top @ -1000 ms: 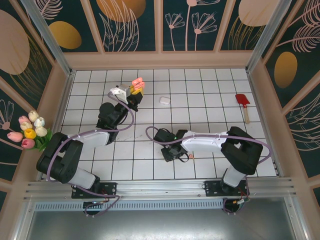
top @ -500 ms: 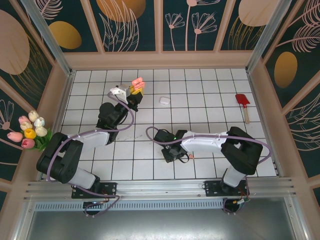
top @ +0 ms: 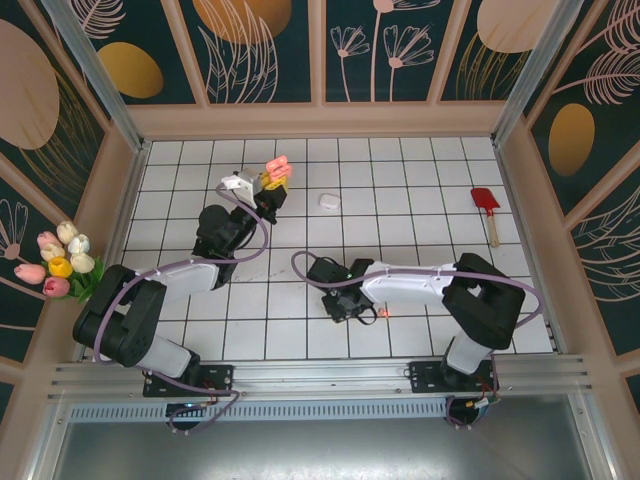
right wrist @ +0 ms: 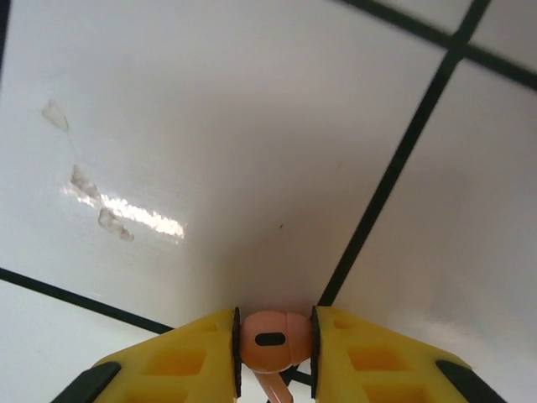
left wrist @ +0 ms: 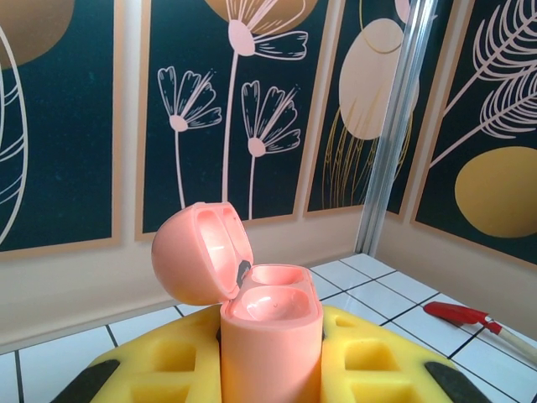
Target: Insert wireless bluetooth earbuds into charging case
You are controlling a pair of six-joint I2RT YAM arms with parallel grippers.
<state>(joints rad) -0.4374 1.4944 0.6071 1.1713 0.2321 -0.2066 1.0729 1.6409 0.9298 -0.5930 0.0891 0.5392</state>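
Pinching a pink earbud [right wrist: 270, 338] over the white tiles [right wrist: 168, 126], our right gripper [right wrist: 273, 326] is clamped on it near the front; farther back our left gripper [left wrist: 270, 369] grips the open pink case [left wrist: 270, 311] upright.

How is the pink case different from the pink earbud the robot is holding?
The case sits in the left gripper; the earbud is in the right gripper. The case is raised, its lid open, showing two empty cups; the earbud is a tiny piece low over the tiles. Both are pink, pinched between yellow fingers.
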